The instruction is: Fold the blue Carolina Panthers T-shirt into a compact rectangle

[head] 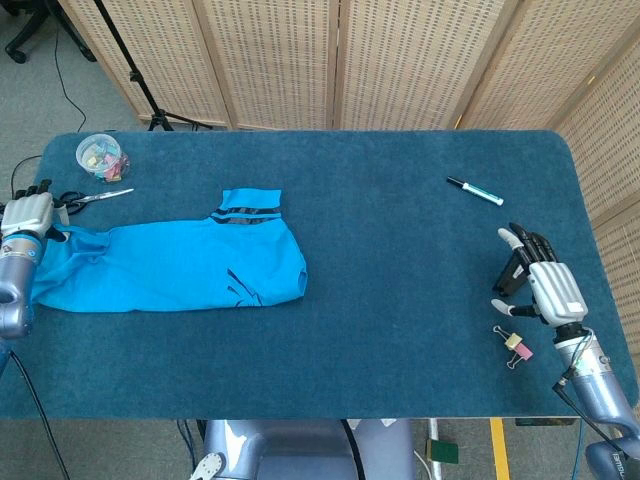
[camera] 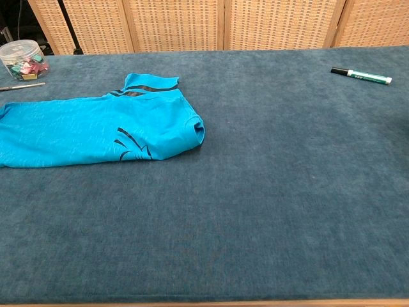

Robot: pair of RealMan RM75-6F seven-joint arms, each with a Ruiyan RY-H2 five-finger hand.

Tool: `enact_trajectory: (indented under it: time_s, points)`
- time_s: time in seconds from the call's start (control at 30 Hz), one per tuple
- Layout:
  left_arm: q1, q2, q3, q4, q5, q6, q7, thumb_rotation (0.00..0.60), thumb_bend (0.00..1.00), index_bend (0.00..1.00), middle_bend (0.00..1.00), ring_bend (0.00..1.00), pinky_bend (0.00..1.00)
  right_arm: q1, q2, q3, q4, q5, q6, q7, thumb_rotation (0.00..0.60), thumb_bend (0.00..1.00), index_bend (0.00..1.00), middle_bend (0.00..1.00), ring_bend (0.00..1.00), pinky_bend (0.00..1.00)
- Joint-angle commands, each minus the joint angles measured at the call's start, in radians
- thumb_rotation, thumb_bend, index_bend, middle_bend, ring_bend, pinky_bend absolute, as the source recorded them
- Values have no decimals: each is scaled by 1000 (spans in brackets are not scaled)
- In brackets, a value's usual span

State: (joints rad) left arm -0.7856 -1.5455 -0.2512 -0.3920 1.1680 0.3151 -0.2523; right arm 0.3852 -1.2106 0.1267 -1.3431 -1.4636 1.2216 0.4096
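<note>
The blue T-shirt (head: 170, 265) lies as a long folded strip on the left half of the table, its black-striped sleeve (head: 248, 210) sticking out toward the back. In the chest view the T-shirt (camera: 96, 131) runs off the left edge, with the black logo near its right end. My left hand (head: 28, 215) is at the table's left edge, holding the shirt's upper left corner, though the grip itself is small in view. My right hand (head: 535, 285) rests far off at the right edge, fingers apart and holding nothing. Neither hand shows in the chest view.
Scissors (head: 90, 198) and a clear jar of clips (head: 102, 155) sit just behind the shirt's left end. A marker (head: 475, 190) lies at the back right. A binder clip (head: 515, 347) lies beside my right hand. A blue cloth (head: 400, 300) covers the table.
</note>
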Motion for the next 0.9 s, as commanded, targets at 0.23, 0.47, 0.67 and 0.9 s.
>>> enact_trajectory:
  time_s: [0.23,0.47,0.67,0.9]
  points:
    - [-27,202,-38,-473,-153,148,256,600,728,786,0,0,0,-1,13,-4,-6,-12,4,35,600,0,0,0,0,5]
    - [-93,262,-18,-749,-427,303,558,600,726,787,0,0,0,-3,23,-7,-14,-25,13,57,600,0,0,0,0,5]
    - [-207,217,9,-852,-673,432,796,600,725,787,0,0,0,-4,32,-10,-20,-36,21,78,600,0,0,0,0,5]
    - [-308,122,14,-836,-785,496,919,600,724,786,0,0,0,-3,41,-10,-18,-39,23,108,600,0,0,0,0,5]
